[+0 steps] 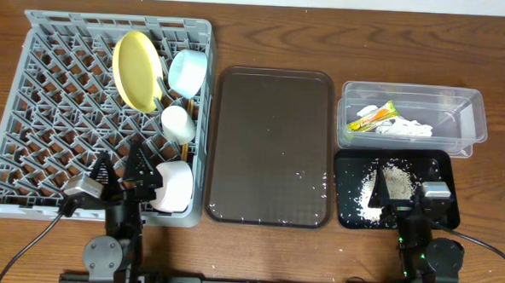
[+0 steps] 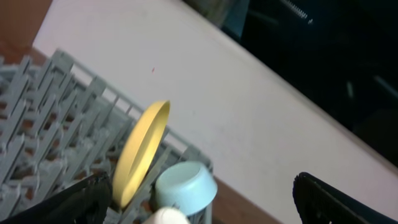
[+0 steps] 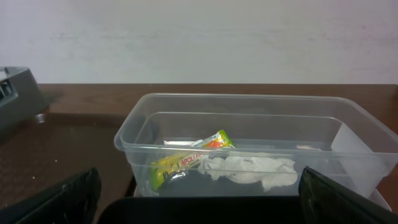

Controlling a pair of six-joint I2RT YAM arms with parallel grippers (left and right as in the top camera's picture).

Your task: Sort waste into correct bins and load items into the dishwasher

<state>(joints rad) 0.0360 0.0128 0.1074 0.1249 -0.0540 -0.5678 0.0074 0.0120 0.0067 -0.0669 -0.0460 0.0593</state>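
Nearest, the left gripper (image 1: pixel 122 166), fingers wide and empty, hangs over the near edge of the grey pegged plastic rack (image 1: pixel 58 107) beside a white bowl (image 1: pixel 175 185). The right gripper (image 1: pixel 401 189), equally wide, is over the shallow black tray (image 1: pixel 349 167) of beige crumbs (image 1: pixel 394 177). Farther back, a white cup (image 1: pixel 177 123), yellow plate (image 1: pixel 137 70) and light blue bowl (image 1: pixel 188 72) sit racked. The clear plastic tub (image 1: pixel 475 117) holds a green-and-orange wrapper (image 1: pixel 371 118) and a crumpled white tissue (image 1: pixel 404 127).

Just beyond the left gripper (image 1: pixel 123 166), the white cup (image 2: pixel 166 216) is running off the bottom edge of the left wrist view, and the yellow plate (image 2: pixel 142 152) is looking blurred. The right gripper (image 1: pixel 401 189) is hiding part of the crumbs (image 1: pixel 371 202) beneath it, and its fingers (image 3: pixel 62 199) are getting cropped at the corners.
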